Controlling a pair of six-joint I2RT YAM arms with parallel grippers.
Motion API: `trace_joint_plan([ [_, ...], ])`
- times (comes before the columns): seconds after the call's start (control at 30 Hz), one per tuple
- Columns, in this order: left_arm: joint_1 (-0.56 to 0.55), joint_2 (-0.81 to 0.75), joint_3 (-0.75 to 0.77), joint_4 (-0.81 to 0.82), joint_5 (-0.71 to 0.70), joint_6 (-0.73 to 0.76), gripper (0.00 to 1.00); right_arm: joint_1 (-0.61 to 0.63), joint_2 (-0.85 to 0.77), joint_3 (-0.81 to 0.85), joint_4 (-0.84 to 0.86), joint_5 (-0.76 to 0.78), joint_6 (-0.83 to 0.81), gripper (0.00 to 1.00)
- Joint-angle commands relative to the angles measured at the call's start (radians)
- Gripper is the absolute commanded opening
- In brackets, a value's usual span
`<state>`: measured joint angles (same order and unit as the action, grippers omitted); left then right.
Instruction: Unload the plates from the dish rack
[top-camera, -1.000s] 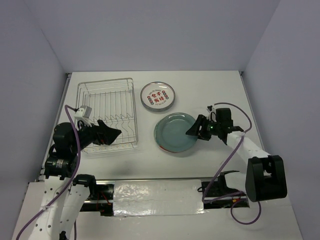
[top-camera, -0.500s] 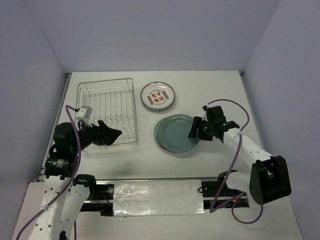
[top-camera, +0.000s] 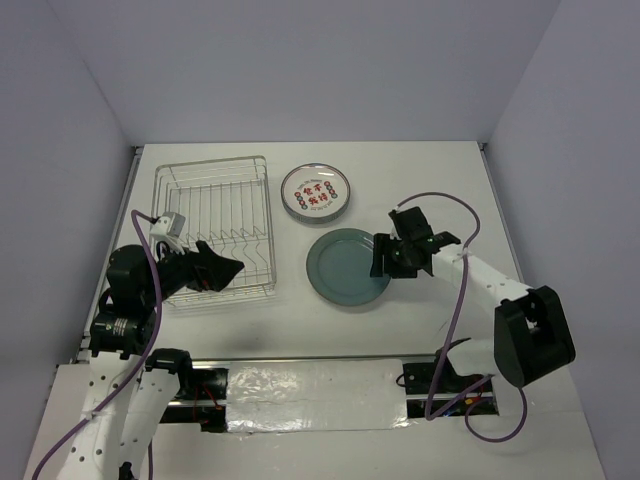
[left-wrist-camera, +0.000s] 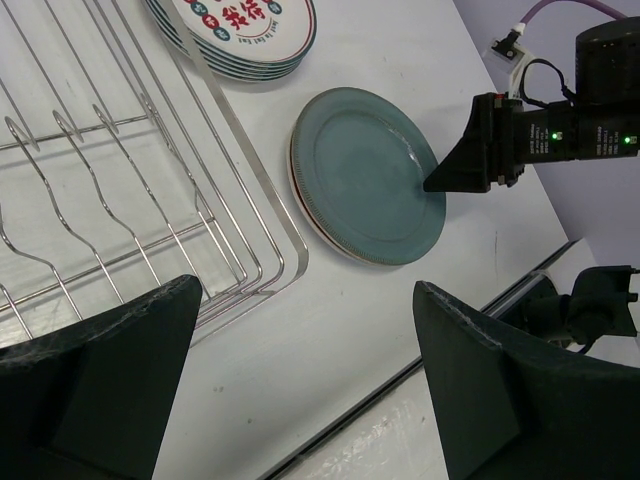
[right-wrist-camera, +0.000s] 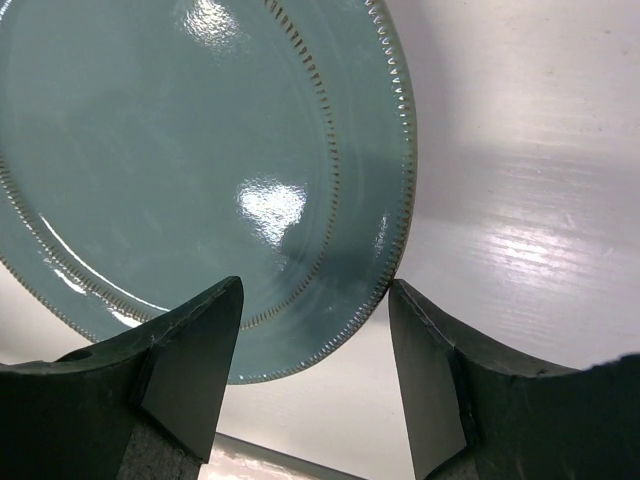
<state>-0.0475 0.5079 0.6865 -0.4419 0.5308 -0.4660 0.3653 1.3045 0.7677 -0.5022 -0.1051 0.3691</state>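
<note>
Teal plate (top-camera: 347, 266) lies flat just right of the dish rack (top-camera: 211, 161), seemingly on another plate whose rim barely shows. Right gripper (top-camera: 383, 262) sits at its edge farthest from the rack, fingers apart. Left gripper (top-camera: 232, 268) hovers spread wide over the rack's near right corner.

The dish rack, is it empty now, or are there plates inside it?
Empty. The dish rack shows only bare wire prongs; the teal plate and the white plates lie flat on the table beside it.
</note>
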Motion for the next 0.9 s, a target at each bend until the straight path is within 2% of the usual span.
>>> trace_joint_plan([
  [0.0,0.003,-0.005,0.001,0.04,0.029,0.03,1.0,0.029,0.027,0.053,0.019,0.01,0.002,0.67],
  [0.3,0.003,-0.003,0.002,0.034,0.023,0.032,1.0,0.044,-0.027,0.048,-0.019,0.102,0.024,0.67],
  [0.4,0.003,0.003,0.01,0.008,-0.032,0.026,1.0,0.044,-0.091,0.054,-0.041,0.169,0.033,0.68],
  [0.57,0.003,0.061,0.108,-0.109,-0.32,0.029,1.0,0.05,-0.272,0.111,-0.116,0.266,0.03,0.69],
  [0.63,0.005,0.107,0.177,-0.158,-0.42,0.056,1.0,0.052,-0.384,0.157,-0.169,0.306,0.004,0.78],
  [0.67,0.003,0.135,0.198,-0.167,-0.521,0.066,0.99,0.052,-0.421,0.179,-0.188,0.356,-0.004,0.8],
  [0.73,0.003,0.162,0.246,-0.176,-0.628,0.078,1.0,0.053,-0.531,0.223,-0.252,0.412,-0.024,1.0],
  [0.8,0.005,0.201,0.271,-0.181,-0.736,0.084,0.99,0.054,-0.62,0.297,-0.323,0.487,-0.047,1.0],
  [0.87,0.005,0.211,0.288,-0.182,-0.773,0.087,0.99,0.055,-0.657,0.382,-0.381,0.531,-0.064,1.0],
])
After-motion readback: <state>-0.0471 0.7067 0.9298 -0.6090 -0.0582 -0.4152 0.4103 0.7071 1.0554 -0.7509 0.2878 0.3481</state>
